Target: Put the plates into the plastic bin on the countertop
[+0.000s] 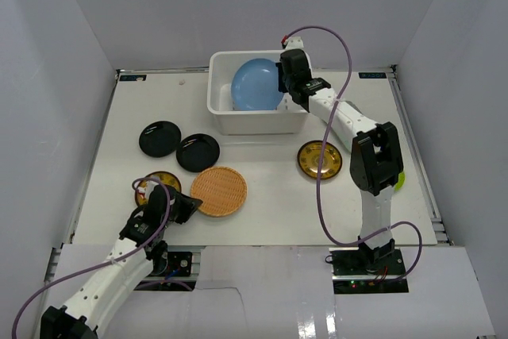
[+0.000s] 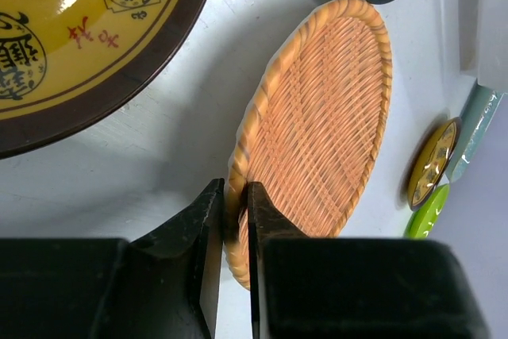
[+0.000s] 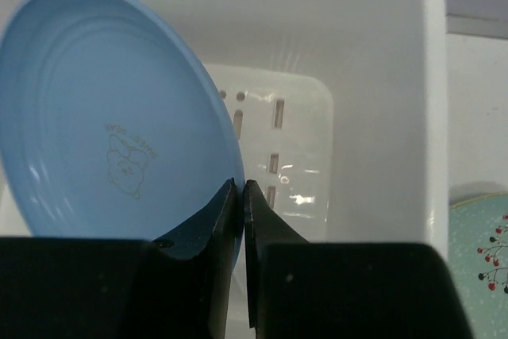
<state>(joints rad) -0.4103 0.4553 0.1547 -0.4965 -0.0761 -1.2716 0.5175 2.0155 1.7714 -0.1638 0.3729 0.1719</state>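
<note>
Now left gripper [image 2: 236, 200] clamps woven plate [image 2: 325, 125]; right gripper [image 3: 240, 194], blue plate [image 3: 111, 125].

Seen from above, a plain grey back wall [image 1: 254, 5] stands at 12 o'clock. One grey side wall [image 1: 48, 117] stands at 9 o'clock and another grey wall [image 1: 468, 117] at 3 o'clock. A small dark label [image 1: 132, 77] sits at about 11 o'clock, and a second dark label [image 1: 371, 75] at about 1 o'clock. A thin silver rail [image 1: 425, 188] runs along the 3 o'clock side. A white shiny board [image 1: 262, 291] lies flat at 6 o'clock.
</note>
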